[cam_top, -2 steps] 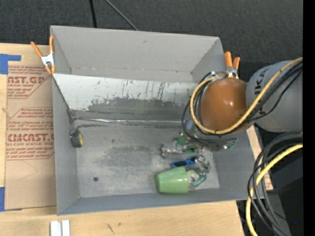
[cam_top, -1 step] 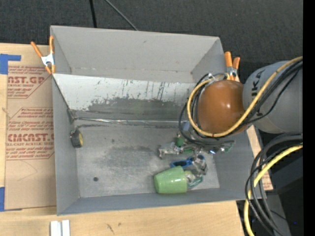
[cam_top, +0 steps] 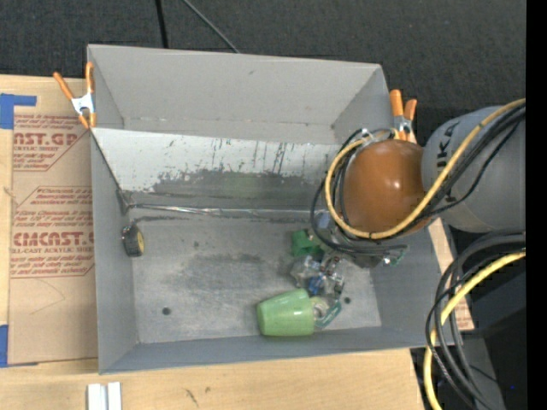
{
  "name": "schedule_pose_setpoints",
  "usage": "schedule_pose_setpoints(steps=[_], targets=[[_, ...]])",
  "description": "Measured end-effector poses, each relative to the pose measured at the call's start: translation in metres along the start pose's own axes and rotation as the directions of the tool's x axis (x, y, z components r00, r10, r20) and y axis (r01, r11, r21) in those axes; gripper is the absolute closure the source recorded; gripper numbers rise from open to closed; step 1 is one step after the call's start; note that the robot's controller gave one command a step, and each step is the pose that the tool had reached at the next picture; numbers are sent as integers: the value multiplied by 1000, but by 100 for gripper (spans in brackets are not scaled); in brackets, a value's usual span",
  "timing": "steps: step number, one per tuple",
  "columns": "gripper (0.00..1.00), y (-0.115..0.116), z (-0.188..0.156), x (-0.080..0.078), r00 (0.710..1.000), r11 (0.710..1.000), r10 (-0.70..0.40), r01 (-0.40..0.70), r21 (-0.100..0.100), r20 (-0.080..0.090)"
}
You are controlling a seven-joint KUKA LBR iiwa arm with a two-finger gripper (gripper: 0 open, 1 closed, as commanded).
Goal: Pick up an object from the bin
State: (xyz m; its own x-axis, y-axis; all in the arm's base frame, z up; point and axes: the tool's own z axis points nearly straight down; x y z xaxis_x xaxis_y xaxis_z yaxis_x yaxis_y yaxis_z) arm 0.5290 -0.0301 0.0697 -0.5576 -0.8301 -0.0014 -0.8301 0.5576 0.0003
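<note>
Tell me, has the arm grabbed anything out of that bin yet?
Not that I can see. Done: the gripper is down in the bin, right side, beside a pale green cup lying on its side and a small dark green piece. In hand: nothing visibly lifted. Left: taking hold of one thing and raising it out.

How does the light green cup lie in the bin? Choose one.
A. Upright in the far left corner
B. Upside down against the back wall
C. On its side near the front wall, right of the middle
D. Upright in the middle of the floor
C: the light green cup lies tipped on its side on the floor of the bin, close to the front wall and right of the middle.
</note>
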Motion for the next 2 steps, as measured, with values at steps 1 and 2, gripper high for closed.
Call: schedule_pose_setpoints(steps=[1, 2], targets=[[100, 32, -148, 5, 999, 999, -50, 50, 6, 3], [0, 32, -143, 5, 999, 999, -50, 50, 0, 2]])
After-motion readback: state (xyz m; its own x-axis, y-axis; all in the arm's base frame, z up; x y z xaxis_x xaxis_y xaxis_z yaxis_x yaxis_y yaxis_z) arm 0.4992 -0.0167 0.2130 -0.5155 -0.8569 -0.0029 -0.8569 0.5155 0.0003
